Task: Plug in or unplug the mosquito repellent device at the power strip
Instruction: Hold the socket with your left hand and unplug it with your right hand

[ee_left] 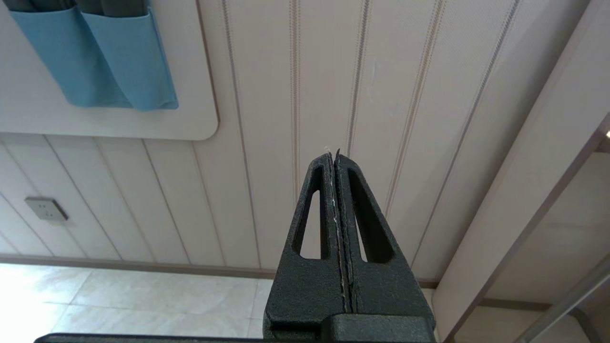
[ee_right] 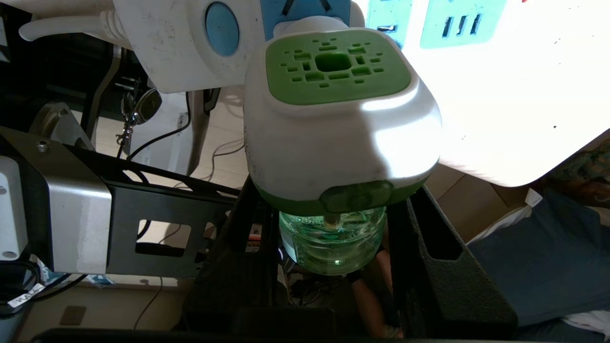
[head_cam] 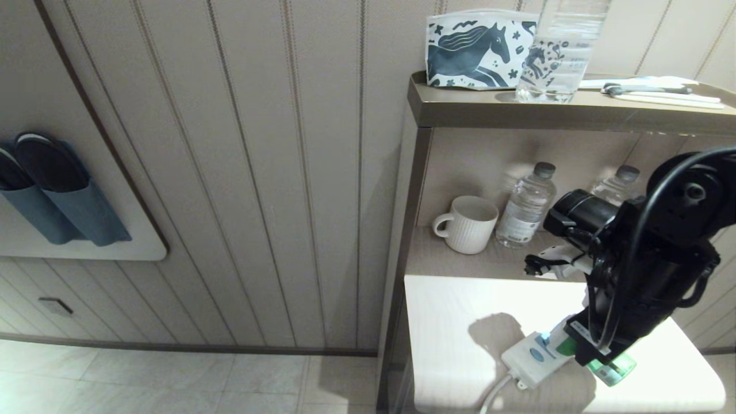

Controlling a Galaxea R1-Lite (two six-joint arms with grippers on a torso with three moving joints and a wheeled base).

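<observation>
**Our right gripper holds the little green bottle at the power strip**

Our right gripper [ee_right: 333, 247] has its two black fingers [ee_right: 443, 257] squeezed on the clear green bottle of the mosquito repellent device [ee_right: 333, 124], one finger on each side of it. In our head view the same gripper [head_cam: 598, 353] reaches down to the white tabletop [head_cam: 460, 322], and only a bit of green shows under it.

The device has a fat, round white head. On its face is a green square patch with small slots and one bigger hole in the middle. A green band runs round the bottom of the head, and the see-through green bottle hangs from it with liquid inside. Its long line runs from the bottle, through the head, to the power strip [ee_right: 190, 52]. The bottle end points back at our gripper and the head end points at the strip. The head sits right against the blue socket panel next to the blue oval button [ee_right: 221, 28]. We cannot see the pins, so we cannot tell how deep it is in.

The strip is white and long, and lies flat near the front edge of the tabletop, with its white cord [head_cam: 494, 394] going off the edge.

We cannot read any words on the device or the strip.

Our left gripper [ee_left: 337, 157] is away from all this, in front of the striped wall, with its fingers pressed tight together on nothing
</observation>
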